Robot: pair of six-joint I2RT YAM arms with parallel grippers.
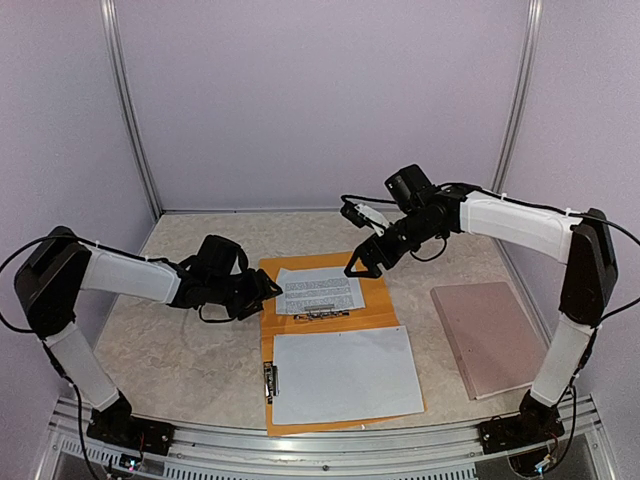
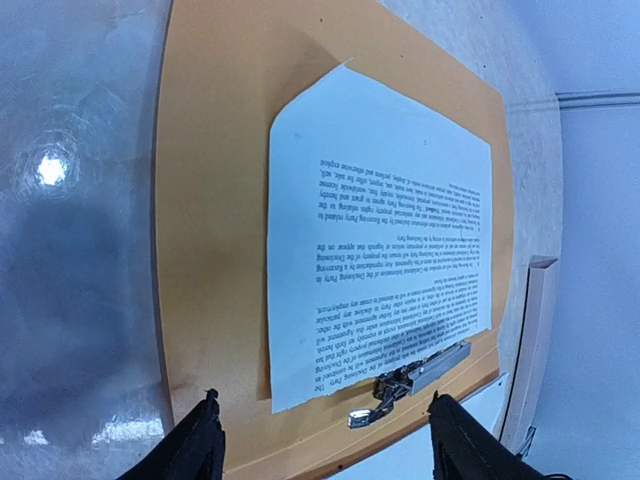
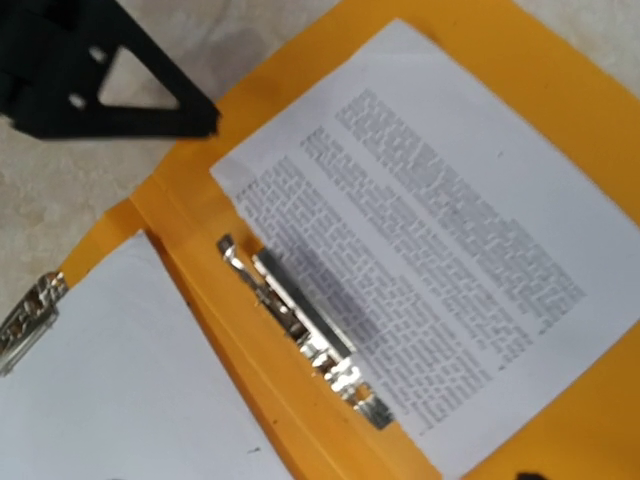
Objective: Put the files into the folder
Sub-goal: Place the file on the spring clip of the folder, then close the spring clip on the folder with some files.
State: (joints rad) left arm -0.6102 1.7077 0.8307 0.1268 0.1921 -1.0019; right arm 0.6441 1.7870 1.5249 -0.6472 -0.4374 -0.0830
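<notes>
The orange folder (image 1: 380, 305) lies open and flat mid-table. A printed sheet of the files (image 1: 320, 290) rests on its far half, its near edge at the metal clip (image 1: 320, 316). A blank white sheet (image 1: 345, 375) covers the near half. My left gripper (image 1: 268, 290) hovers at the folder's left edge, open and empty; in the left wrist view its gripper (image 2: 322, 397) frames the clip (image 2: 410, 375) and sheet (image 2: 380, 230). My right gripper (image 1: 365, 258) hangs open above the folder's far right corner, holding nothing. The right wrist view shows sheet (image 3: 450, 230), clip (image 3: 300, 325) and folder (image 3: 220, 320).
A pinkish-brown board (image 1: 490, 335) lies flat at the right of the folder. A second metal clip (image 1: 269, 380) sits at the left edge of the blank sheet. Walls and metal posts close in the table on three sides.
</notes>
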